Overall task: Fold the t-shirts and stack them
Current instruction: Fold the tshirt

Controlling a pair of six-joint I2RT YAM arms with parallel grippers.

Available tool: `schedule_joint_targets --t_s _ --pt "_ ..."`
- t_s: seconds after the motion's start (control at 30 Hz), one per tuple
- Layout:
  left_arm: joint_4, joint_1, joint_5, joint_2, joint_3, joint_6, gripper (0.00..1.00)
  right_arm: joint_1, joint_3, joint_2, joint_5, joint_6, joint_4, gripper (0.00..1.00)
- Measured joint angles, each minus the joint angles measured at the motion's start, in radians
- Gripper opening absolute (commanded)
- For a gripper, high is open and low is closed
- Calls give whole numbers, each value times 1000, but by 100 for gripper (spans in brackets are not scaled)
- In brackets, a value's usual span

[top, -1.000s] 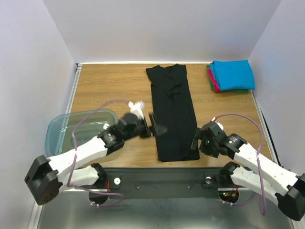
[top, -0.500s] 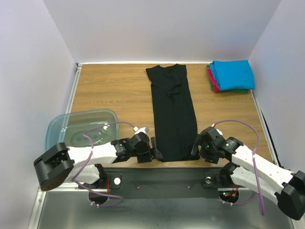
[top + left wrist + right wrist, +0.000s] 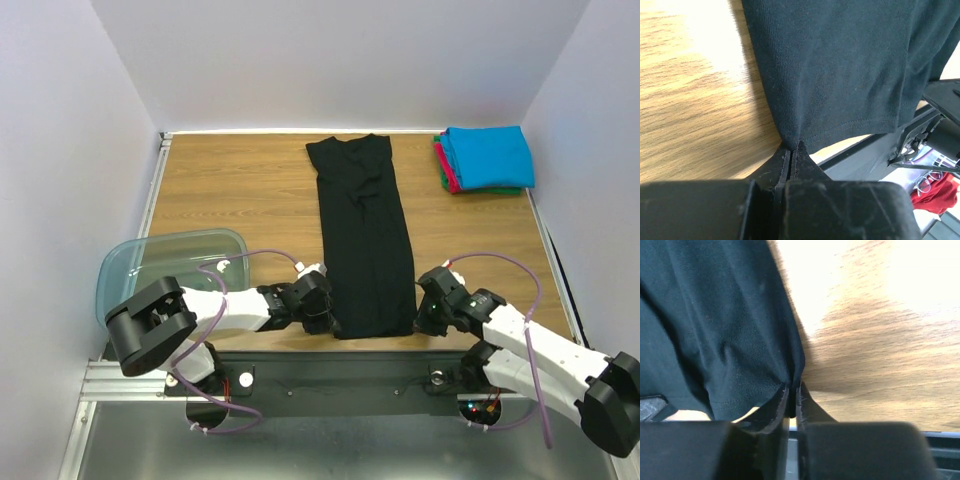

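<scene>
A black t-shirt point(image 3: 362, 235) lies folded into a long narrow strip down the middle of the wooden table, its hem at the near edge. My left gripper point(image 3: 327, 318) is shut on the hem's left corner; in the left wrist view the black cloth point(image 3: 840, 75) is pinched between the fingertips point(image 3: 791, 148). At the right corner of the hem my right gripper point(image 3: 418, 318) is shut on the cloth point(image 3: 725, 330), which bunches into the jaws point(image 3: 794, 390). Folded blue point(image 3: 488, 155), red-pink point(image 3: 444, 166) and green point(image 3: 500, 190) t-shirts sit stacked at the far right corner.
A translucent blue-green plastic tub point(image 3: 150, 265) stands at the near left of the table. White walls close in the table on three sides. The black mounting rail point(image 3: 340, 375) runs along the near edge just below both grippers.
Both grippers came down to the near hem of the black shirt and shut on its two corners; the left arm swung from mid-table down to the front edge.
</scene>
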Motion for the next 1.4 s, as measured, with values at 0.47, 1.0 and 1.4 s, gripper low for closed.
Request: schedule_joint_targets --t_s 0.47,1.0,1.4 --pt "-37 -21 3 -199 -78 -37 0 0 -6 -287 -37 30 -145 0" --pt "-117 71 -11 -130 127 73 0 0 241 15 94 -43 -75 0" --pt "-156 325 -17 23 392 240 0 -14 600 374 306 -214 121 0"
